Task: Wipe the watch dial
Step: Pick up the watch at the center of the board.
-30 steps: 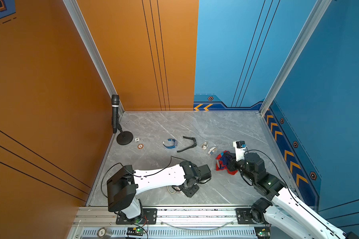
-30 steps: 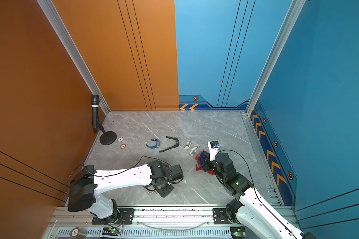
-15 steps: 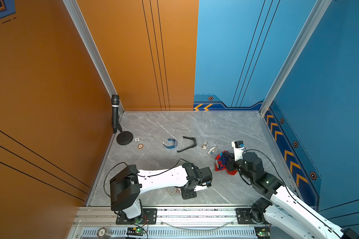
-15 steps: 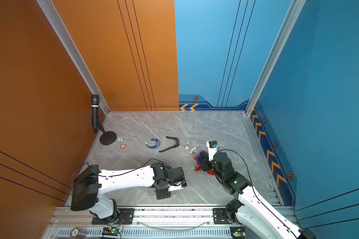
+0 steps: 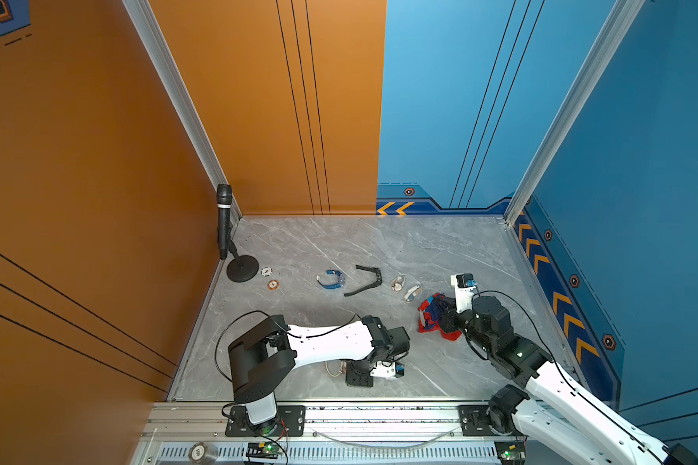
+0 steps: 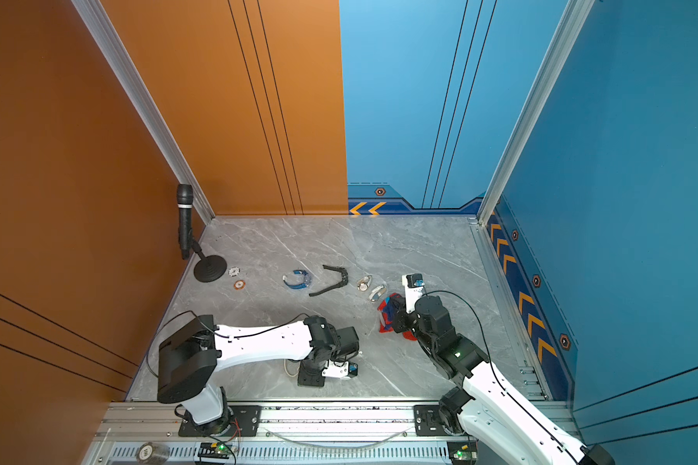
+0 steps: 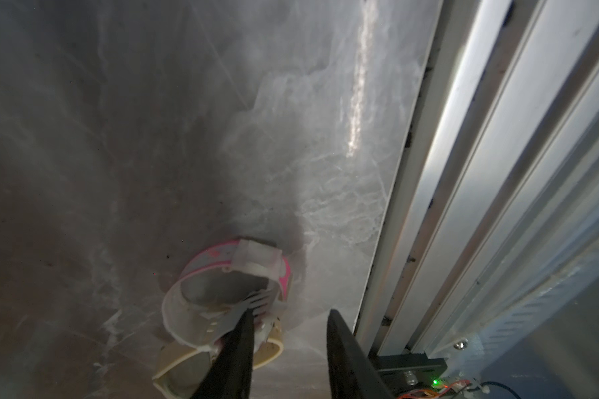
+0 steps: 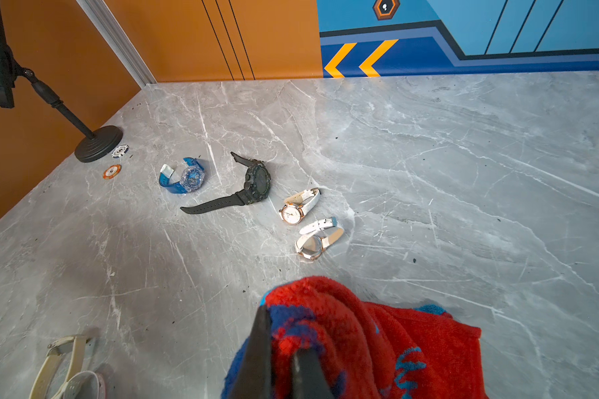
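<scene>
Left wrist view, left jaws parted, pink-white watch [image 7: 253, 260] just below one jaw, right jaws clamped on red cloth [image 8: 360, 328].

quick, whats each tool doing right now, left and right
left tool: open, jaws apart, one finger just above the pink and white watch, nothing clamped
right tool: closed on the red and blue cloth
</scene>
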### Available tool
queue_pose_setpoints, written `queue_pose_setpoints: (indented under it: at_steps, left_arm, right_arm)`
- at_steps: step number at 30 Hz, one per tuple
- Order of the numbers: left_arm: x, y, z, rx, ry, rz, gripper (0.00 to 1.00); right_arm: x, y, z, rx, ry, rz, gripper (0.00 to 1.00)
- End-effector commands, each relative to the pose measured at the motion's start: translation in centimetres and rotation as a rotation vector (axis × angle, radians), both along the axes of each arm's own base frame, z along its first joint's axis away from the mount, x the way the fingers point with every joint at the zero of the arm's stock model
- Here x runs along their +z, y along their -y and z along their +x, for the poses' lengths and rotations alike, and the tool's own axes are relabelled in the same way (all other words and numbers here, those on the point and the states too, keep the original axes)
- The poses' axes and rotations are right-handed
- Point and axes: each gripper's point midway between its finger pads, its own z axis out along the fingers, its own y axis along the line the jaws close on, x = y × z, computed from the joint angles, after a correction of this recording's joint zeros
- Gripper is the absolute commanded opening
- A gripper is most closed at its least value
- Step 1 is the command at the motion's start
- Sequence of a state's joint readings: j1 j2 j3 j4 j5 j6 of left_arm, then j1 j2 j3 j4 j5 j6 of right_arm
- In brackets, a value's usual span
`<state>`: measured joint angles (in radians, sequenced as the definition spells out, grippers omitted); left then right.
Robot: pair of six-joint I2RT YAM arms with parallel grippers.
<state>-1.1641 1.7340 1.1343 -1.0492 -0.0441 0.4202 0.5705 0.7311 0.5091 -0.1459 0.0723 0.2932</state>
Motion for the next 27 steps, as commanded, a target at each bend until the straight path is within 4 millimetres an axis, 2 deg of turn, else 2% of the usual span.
queue_pose_setpoints:
  at_steps: [1, 18, 21, 27]
  left_arm:
    - [-0.1, -1.1, 0.3, -0.033, -0.015, 0.047, 0.36]
    - [-2.1, -1.2, 1.3, -0.049, -0.032, 0.084, 0.34]
    - [-2.6, -1.5, 1.5, -0.040, -0.038, 0.105, 0.29]
    - [-2.5, -0.8, 2.0, -0.013, -0.027, 0.090, 0.13]
  right_arm:
    - [1.0, 0.1, 0.2, -0.019, 0.031, 0.017, 0.00]
    - [1.0, 0.2, 0.3, -0.029, 0.036, 0.015, 0.00]
    - [1.1, 0.2, 0.4, -0.030, 0.039, 0.016, 0.00]
    - [1.4, 0.2, 0.4, -0.032, 0.047, 0.020, 0.00]
